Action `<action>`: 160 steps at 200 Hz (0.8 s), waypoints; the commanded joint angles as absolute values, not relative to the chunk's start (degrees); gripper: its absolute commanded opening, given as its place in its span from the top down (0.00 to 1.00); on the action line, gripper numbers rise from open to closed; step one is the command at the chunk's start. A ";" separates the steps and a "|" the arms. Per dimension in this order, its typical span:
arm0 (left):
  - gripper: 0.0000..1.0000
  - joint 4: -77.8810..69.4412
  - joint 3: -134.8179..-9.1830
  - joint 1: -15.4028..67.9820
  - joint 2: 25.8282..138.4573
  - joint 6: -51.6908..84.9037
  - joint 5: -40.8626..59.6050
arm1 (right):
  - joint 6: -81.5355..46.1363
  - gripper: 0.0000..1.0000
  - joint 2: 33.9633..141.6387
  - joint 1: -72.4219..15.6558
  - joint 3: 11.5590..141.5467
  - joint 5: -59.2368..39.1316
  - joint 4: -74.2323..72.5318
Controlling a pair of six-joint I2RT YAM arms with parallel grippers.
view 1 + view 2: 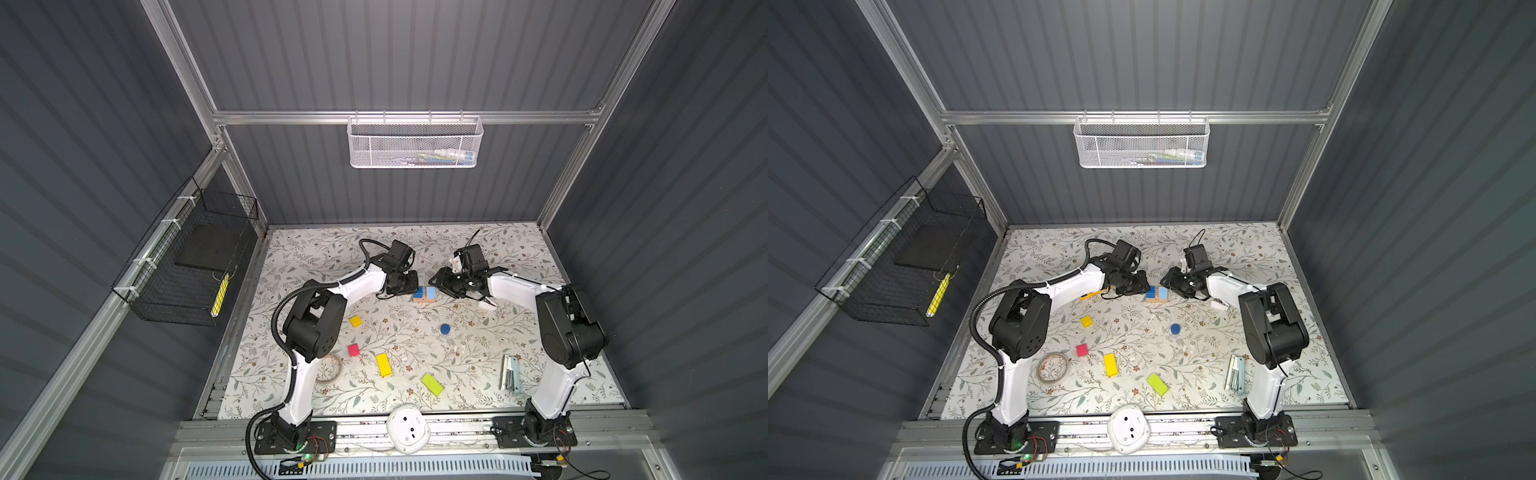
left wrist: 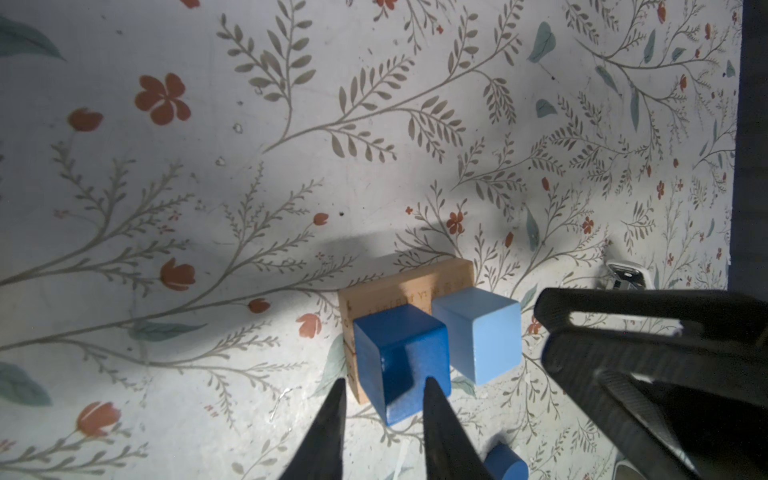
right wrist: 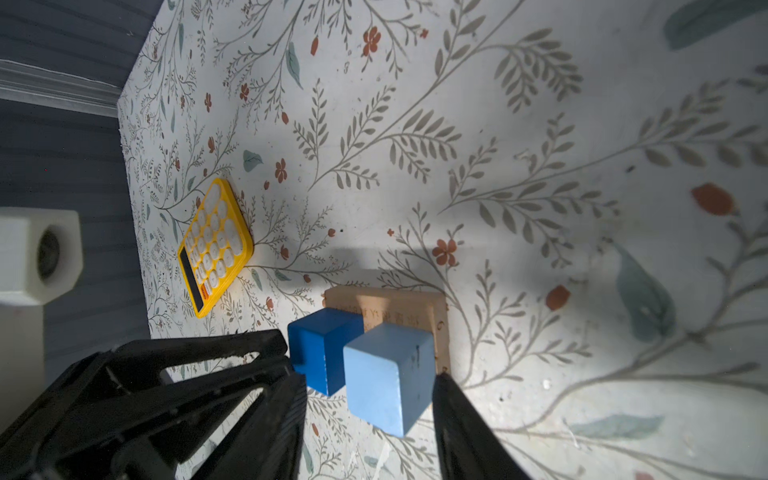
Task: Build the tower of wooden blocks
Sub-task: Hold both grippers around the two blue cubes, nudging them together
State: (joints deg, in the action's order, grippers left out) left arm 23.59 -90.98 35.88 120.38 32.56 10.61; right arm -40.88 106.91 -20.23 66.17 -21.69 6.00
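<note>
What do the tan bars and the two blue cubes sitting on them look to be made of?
Tan bars: apparently bare wood, pale and matte, with faint printed marks and no paint.
Blue cube: probably painted wood, with an opaque, slightly glossy coat and a highlight on its side.
Light-blue cube: likely the same, in satin paint, with a small dark scuff in the right wrist view.

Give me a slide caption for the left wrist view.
Left gripper poised at blue cube, beside light-blue cube, both atop tan bars.

We see a yellow calculator (image 3: 216, 245) flat on the flowered table (image 1: 519, 249), a tape roll (image 1: 1039, 369) and a metal stapler (image 1: 510, 372) well apart toward the front, a white mesh basket (image 1: 415, 145) on the back rail, and a black wire basket (image 1: 166, 307) at left.
</note>
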 commanded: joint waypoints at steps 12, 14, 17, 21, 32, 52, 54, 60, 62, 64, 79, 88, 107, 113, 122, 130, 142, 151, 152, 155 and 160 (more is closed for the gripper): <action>0.68 24.71 -91.87 35.42 121.11 32.01 12.06 | -40.34 0.49 107.97 -20.81 67.69 -22.16 7.11; 0.68 24.66 -91.87 35.42 121.11 32.00 12.18 | -40.34 0.49 108.00 -20.76 67.68 -22.15 7.18; 0.68 24.62 -91.92 35.42 121.19 32.04 12.22 | -40.34 0.49 107.95 -20.78 67.71 -22.16 7.20; 0.68 24.52 -91.88 35.42 121.31 32.04 12.39 | -40.34 0.49 108.09 -20.77 67.74 -22.23 7.21; 0.69 24.40 -91.93 35.41 121.42 32.18 12.75 | -40.34 0.49 108.20 -20.87 67.89 -22.23 7.21; 0.69 24.11 -92.02 35.42 121.62 32.26 13.24 | -40.34 0.51 108.41 -20.95 68.09 -22.38 7.20; 0.69 24.10 -92.02 35.42 121.68 32.37 13.26 | -40.34 0.51 108.38 -20.99 68.11 -22.40 7.25; 0.69 24.13 -92.02 35.42 121.64 32.41 13.36 | -40.34 0.51 108.39 -21.01 68.11 -22.33 7.28; 0.69 24.09 -92.02 35.42 121.71 32.43 13.40 | -40.34 0.51 108.37 -20.98 68.11 -22.32 7.29; 0.69 24.08 -92.02 35.42 121.70 32.45 13.41 | -40.34 0.51 108.37 -21.00 68.18 -22.32 7.29; 0.70 24.06 -92.10 35.42 121.82 32.55 13.57 | -40.34 0.52 108.52 -21.08 68.16 -22.36 7.29; 0.70 23.96 -92.06 35.42 121.82 32.62 13.62 | -40.34 0.52 108.57 -21.08 68.19 -22.38 7.29; 0.70 23.88 -92.02 35.42 121.90 32.71 13.92 | -40.34 0.53 108.80 -21.17 68.21 -22.42 7.25; 0.70 23.77 -92.02 35.44 121.97 32.83 13.96 | -40.34 0.53 108.86 -21.18 68.28 -22.53 7.29; 0.70 23.74 -92.02 35.42 121.99 32.85 14.08 | -40.34 0.54 108.91 -21.16 68.22 -22.52 7.23; 0.71 23.66 -92.09 35.43 122.07 32.87 14.17 | -40.34 0.54 109.03 -21.19 68.26 -22.57 7.27; 0.71 23.55 -92.11 35.42 122.08 33.01 14.53 | -40.39 0.55 109.01 -21.26 68.21 -22.65 7.29; 0.71 23.45 -92.04 35.48 122.12 33.07 14.65 | -40.34 0.55 109.07 -21.26 68.26 -22.57 7.38; 0.71 23.41 -92.03 35.49 122.10 33.06 14.71 | -40.34 0.55 109.07 -21.26 68.28 -22.53 7.38; 0.71 23.39 -92.02 35.45 122.08 33.07 14.74 | -40.34 0.55 109.07 -21.26 68.29 -22.53 7.38; 0.72 23.38 -92.02 35.50 122.08 33.11 14.79 | -40.34 0.55 109.06 -21.27 68.27 -22.50 7.43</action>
